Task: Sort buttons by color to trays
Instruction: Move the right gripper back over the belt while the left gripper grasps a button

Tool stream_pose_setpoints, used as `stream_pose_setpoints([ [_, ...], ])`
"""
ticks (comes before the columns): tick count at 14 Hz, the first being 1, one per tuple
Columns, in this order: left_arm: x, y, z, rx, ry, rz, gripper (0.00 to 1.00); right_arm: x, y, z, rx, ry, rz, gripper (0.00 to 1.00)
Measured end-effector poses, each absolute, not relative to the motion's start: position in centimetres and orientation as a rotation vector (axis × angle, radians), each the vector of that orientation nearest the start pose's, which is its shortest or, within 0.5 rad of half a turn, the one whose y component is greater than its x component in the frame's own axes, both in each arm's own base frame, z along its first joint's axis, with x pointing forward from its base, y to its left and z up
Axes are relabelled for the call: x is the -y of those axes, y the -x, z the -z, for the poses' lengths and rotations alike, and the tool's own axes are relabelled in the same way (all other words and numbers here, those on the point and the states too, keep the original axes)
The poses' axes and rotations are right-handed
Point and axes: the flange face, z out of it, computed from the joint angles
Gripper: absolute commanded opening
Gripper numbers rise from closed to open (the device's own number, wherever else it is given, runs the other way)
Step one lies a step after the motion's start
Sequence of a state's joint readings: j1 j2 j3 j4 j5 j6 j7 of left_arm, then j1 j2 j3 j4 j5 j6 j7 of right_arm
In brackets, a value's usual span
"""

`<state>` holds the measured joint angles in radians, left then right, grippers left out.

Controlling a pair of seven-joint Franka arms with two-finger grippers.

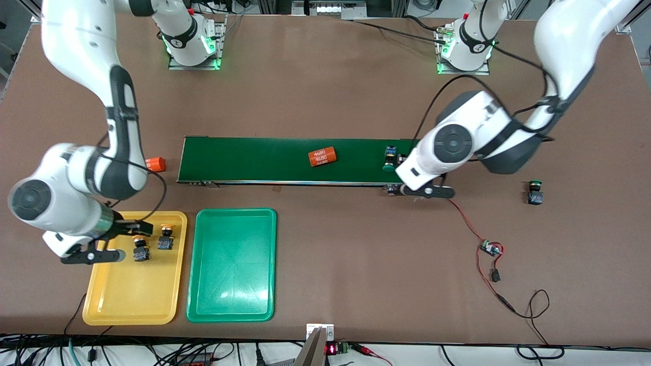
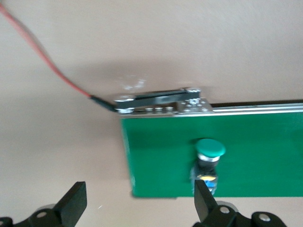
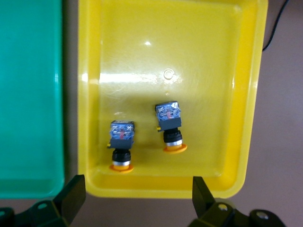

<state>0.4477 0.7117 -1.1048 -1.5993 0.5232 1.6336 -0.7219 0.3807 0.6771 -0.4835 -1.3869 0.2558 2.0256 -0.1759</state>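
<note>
1. Both yellow buttons [image 1: 141,249] [image 1: 165,238] lie on their sides in the yellow tray [image 1: 132,300], at its upper end in the front view, low on the frame's left part. That colour looks sorted.
2. The right gripper [image 1: 133,231] hangs over those two, jaws released and holding nothing. In the right wrist view the buttons [image 3: 121,142] [image 3: 170,125] lie free on the tray floor [image 3: 189,56], which suggests a drop-off just made.
3. The green tray [image 1: 231,264], beside the yellow one, holds no button; the green half is not yet done.
4. One green button [image 1: 390,158] lies on the belt [image 1: 254,160], at its end toward the left arm, mid-frame.
5. The left gripper [image 2: 137,203] passes over that belt end, jaws spread wide and empty. In the left wrist view the button [image 2: 209,156] sits close by one finger [image 2: 203,201], but I judge the gripper is only passing over it.
6. The second green button [image 1: 534,192] lies on the counter [image 1: 356,264], at the frame's right, well apart from the belt.
7. An orange cylinder [image 1: 323,157] on the belt is no part of the sorting.
</note>
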Motion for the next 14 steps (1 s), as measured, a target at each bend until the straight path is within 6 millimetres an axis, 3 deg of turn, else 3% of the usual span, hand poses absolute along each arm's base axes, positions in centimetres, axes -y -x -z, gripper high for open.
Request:
stream_pose_setpoints([
  [2, 22.2, -59.5, -38.4, -0.002, 2.993, -0.475, 1.00, -2.0, -71.9, -37.1, 0.109, 3.184, 0.052, 1.00],
  [5, 16.1, -60.8, -38.3, 0.037, 2.943, -0.569, 1.00, -4.8, -71.2, -37.8, 0.100, 3.166, 0.008, 1.00],
  [9, 2.9, -63.3, -34.3, -0.004, 2.929, -0.663, 1.00, -8.3, -70.3, -37.8, 0.078, 3.159, -0.047, 1.00],
  [10, 0.4, -63.8, -33.3, -0.043, 2.918, -0.647, 1.00, -9.1, -70.0, -38.0, 0.064, 3.157, -0.051, 1.00],
  [14, -4.6, -65.1, -29.9, -0.175, 2.922, -0.574, 1.00, -13.0, -68.1, -39.6, -0.005, 3.141, -0.124, 1.00],
])
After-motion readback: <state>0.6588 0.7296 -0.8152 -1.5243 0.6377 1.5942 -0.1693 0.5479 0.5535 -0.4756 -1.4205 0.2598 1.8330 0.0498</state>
